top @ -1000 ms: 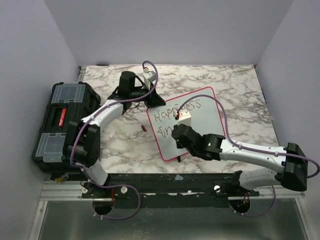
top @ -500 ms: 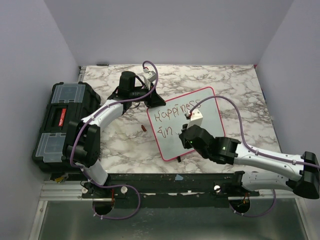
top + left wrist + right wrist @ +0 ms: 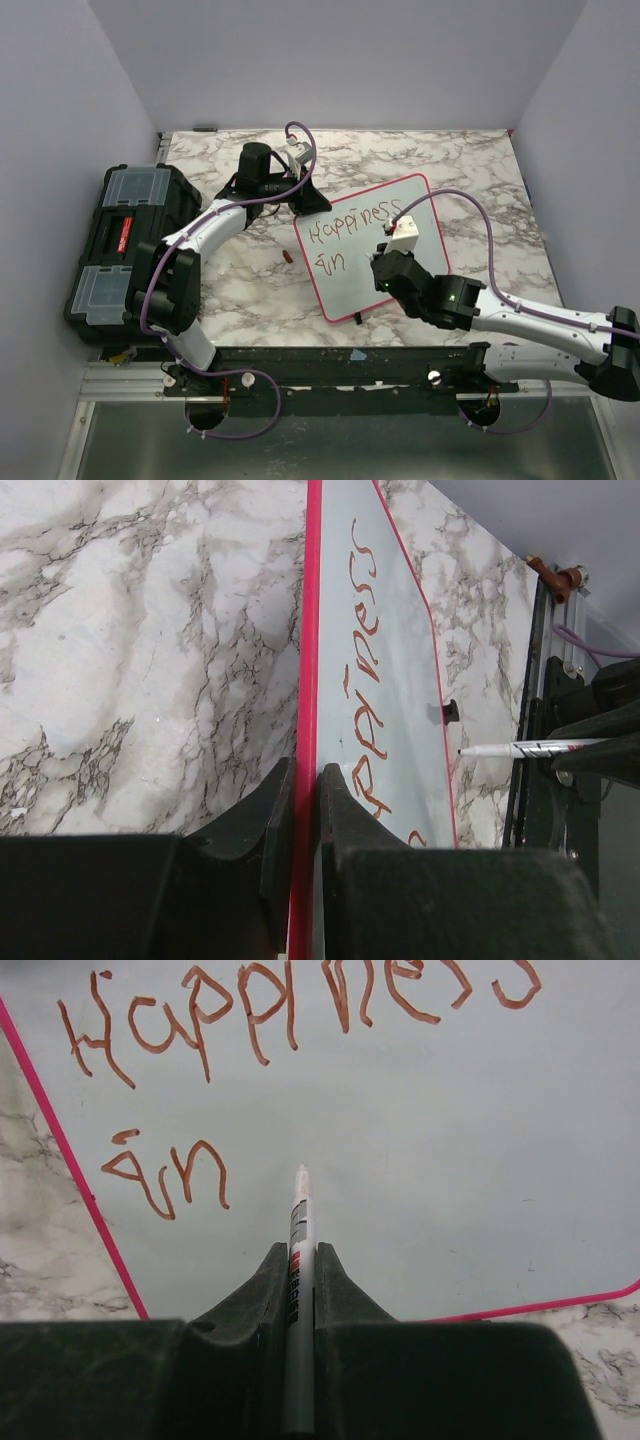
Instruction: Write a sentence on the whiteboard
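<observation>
The whiteboard [image 3: 425, 215] lies tilted on the marble table, pink-framed, with red-brown lettering "Happiness" [image 3: 352, 220] and below it "in" [image 3: 329, 263]. My left gripper [image 3: 306, 204] is shut on the board's far left corner; the left wrist view shows its jaws [image 3: 305, 780] clamped on the pink frame [image 3: 313, 630]. My right gripper [image 3: 386, 268] hovers over the board's lower middle, shut on a white marker [image 3: 298, 1222]. The marker's tip points at bare board [image 3: 450, 1160] just right of "in" [image 3: 165, 1175]; I cannot tell whether it touches.
A black toolbox [image 3: 120, 245] with clear lid compartments stands at the table's left edge. A small red cap [image 3: 287, 257] lies on the marble left of the board. A black foot [image 3: 357, 318] sticks out at the board's near edge. Grey walls close in on three sides.
My right arm has slid to the right across the board. The left gripper and the board have stayed put.
</observation>
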Tool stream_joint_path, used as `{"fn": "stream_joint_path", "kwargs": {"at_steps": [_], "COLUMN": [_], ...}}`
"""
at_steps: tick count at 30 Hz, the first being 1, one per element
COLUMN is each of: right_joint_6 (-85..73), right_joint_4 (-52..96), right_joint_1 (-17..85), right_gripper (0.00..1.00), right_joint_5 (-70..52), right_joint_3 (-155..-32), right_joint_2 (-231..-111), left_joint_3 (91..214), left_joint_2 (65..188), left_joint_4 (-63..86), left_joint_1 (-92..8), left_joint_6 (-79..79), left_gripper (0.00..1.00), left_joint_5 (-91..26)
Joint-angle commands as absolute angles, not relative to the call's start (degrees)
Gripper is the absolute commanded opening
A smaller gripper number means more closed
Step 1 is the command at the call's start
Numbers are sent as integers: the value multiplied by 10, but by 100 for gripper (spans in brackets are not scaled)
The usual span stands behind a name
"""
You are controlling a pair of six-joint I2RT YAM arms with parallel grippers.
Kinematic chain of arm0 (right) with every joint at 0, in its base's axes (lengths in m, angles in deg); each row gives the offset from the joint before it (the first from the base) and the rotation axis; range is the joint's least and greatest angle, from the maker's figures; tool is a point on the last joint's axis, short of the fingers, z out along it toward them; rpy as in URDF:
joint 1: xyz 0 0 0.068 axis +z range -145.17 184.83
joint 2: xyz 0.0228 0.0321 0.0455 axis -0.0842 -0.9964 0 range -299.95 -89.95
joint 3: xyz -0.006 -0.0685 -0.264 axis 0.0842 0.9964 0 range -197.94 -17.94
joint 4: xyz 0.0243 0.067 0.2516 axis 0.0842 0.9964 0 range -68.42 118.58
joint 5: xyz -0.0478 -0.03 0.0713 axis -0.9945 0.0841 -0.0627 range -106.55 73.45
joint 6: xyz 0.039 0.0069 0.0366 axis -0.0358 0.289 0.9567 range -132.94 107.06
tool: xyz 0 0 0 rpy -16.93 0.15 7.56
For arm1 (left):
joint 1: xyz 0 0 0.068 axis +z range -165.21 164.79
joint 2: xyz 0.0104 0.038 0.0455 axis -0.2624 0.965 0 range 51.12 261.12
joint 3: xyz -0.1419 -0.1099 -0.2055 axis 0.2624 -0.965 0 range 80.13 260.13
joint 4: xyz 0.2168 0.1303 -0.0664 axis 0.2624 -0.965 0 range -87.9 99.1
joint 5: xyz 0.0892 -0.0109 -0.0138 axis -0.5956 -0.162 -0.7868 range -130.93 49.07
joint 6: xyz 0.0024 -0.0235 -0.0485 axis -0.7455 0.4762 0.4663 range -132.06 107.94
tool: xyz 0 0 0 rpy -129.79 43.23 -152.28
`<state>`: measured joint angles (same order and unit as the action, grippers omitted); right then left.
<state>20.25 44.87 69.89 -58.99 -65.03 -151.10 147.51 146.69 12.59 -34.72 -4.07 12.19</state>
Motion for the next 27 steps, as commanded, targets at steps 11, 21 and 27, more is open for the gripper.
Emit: {"fn": "stream_joint_path", "kwargs": {"at_steps": [11,21,27], "right_joint_6": [202,203,197], "right_joint_4": [456,457,449], "right_joint_1": [672,670,669], "right_gripper": [1,1,1], "right_joint_5": [-625,-610,-595], "right_joint_3": [-627,-617,-616], "right_joint_2": [-1466,-1459,-1463], "left_joint_3": [1485,1483,1488], "left_joint_2": [1459,1459,1463], "left_joint_4": [147,148,145], "left_joint_1": [-347,-346,-346], "left_joint_6": [-68,-71,-71], "left_gripper": [0,0,0], "left_joint_5": [91,89,88]}}
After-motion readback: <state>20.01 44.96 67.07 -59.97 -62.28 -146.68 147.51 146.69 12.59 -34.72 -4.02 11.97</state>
